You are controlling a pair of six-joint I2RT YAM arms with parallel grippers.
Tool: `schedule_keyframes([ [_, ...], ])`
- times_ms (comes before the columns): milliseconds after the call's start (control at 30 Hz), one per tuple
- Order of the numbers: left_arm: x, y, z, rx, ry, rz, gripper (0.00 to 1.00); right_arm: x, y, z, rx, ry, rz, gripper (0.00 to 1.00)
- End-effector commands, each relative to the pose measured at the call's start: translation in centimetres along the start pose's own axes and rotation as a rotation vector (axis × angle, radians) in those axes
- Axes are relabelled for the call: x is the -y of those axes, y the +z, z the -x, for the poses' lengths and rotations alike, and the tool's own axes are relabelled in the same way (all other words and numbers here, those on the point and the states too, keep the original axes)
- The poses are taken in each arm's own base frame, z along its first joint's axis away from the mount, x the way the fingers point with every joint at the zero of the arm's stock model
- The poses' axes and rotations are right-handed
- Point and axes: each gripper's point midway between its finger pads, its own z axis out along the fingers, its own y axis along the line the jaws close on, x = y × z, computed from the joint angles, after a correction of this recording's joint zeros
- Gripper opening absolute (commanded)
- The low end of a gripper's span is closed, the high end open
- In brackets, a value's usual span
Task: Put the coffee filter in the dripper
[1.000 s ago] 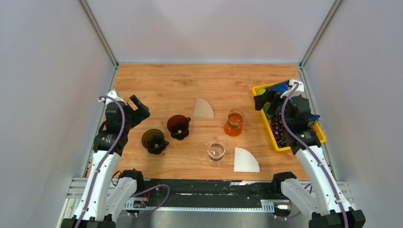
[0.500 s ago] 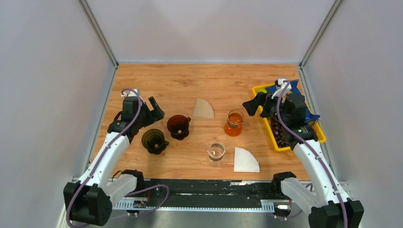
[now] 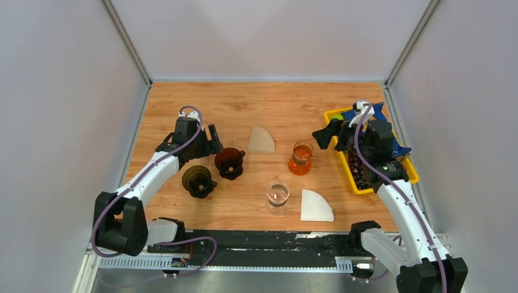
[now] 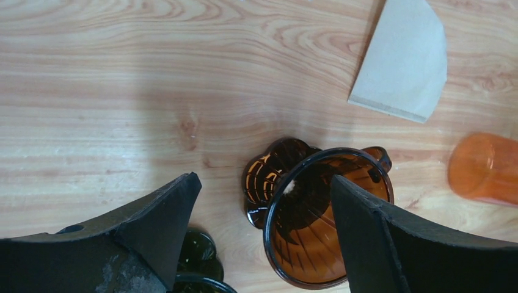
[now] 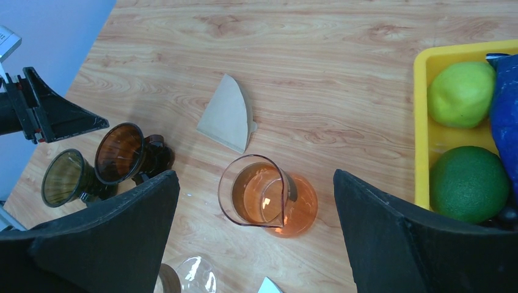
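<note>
A brown paper coffee filter (image 3: pixel 261 140) lies flat on the table; it also shows in the left wrist view (image 4: pixel 403 61) and the right wrist view (image 5: pixel 227 114). A white filter (image 3: pixel 316 206) lies near the front. An amber dripper (image 3: pixel 229 162) stands left of centre, seen from above in the left wrist view (image 4: pixel 327 226). A darker green dripper (image 3: pixel 198 180) stands beside it. My left gripper (image 3: pixel 211 139) is open and empty, just above and left of the amber dripper. My right gripper (image 3: pixel 327 133) is open and empty, above the orange beaker (image 3: pixel 300 158).
A clear glass (image 3: pixel 277 195) stands near the front centre. A yellow tray (image 3: pixel 403 163) with limes (image 5: pixel 468 183) and a blue object sits at the right edge. Bare wood lies at the back of the table.
My left arm has swung right and forward, bringing its open gripper close to the amber dripper. My right gripper moved left toward the orange beaker, then held still.
</note>
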Motion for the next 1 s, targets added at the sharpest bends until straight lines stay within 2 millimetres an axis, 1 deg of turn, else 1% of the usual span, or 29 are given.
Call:
schedule_keyframes([
  [0, 2.3, 0.5, 1.5, 0.020, 0.078, -0.086, 0.88, 0.3, -0.4, 2.3, 0.058, -0.035, -0.042, 1.00],
  [67, 2.1, 1.1, 1.0, -0.004, 0.093, -0.065, 0.86, 0.2, -0.6, 2.6, 0.065, -0.040, -0.042, 1.00],
  [100, 2.2, 1.2, 1.0, -0.010, 0.097, -0.065, 0.82, 0.1, -0.6, 2.7, 0.067, -0.041, -0.041, 1.00],
  [133, 2.3, 1.6, 0.6, -0.029, 0.106, -0.069, 0.80, 0.1, -0.7, 2.8, 0.070, -0.043, -0.039, 1.00],
  [233, 3.0, 2.0, 0.0, -0.059, 0.126, -0.097, 0.69, 0.2, -0.8, 2.9, 0.074, -0.046, -0.046, 1.00],
  [300, 3.5, 2.2, -0.8, -0.085, 0.155, -0.110, 0.65, 0.3, -0.9, 2.9, 0.078, -0.048, -0.056, 1.00],
  [333, 3.4, 2.3, -1.1, -0.094, 0.166, -0.107, 0.65, 0.4, -0.9, 3.0, 0.081, -0.051, -0.059, 1.00],
  [467, 2.8, 2.5, -2.5, -0.128, 0.174, -0.085, 0.57, 0.5, -1.5, 3.5, 0.104, -0.067, -0.078, 1.00],
  [533, 2.8, 2.6, -2.9, -0.134, 0.174, -0.087, 0.53, 0.5, -1.6, 3.8, 0.115, -0.071, -0.084, 1.00],
  [600, 2.9, 2.6, -3.1, -0.138, 0.175, -0.095, 0.46, 0.4, -1.8, 3.8, 0.117, -0.071, -0.083, 1.00],
  [633, 3.1, 2.5, -3.1, -0.140, 0.179, -0.103, 0.41, 0.4, -1.8, 3.8, 0.116, -0.070, -0.083, 1.00],
  [667, 3.2, 2.5, -3.1, -0.138, 0.181, -0.107, 0.38, 0.4, -1.8, 3.8, 0.118, -0.070, -0.083, 1.00],
  [700, 3.4, 2.4, -3.2, -0.138, 0.186, -0.114, 0.32, 0.4, -1.9, 3.8, 0.118, -0.069, -0.086, 1.00],
  [800, 3.6, 2.1, -3.2, -0.134, 0.191, -0.118, 0.21, 0.4, -2.2, 3.9, 0.126, -0.073, -0.088, 1.00],
  [867, 3.6, 1.7, -2.8, -0.130, 0.189, -0.109, 0.12, 0.1, -2.4, 4.1, 0.132, -0.076, -0.080, 1.00],
  [967, 4.1, 0.6, -1.7, -0.093, 0.185, -0.117, 0.04, -0.3, -2.6, 4.0, 0.133, -0.080, -0.063, 1.00],
])
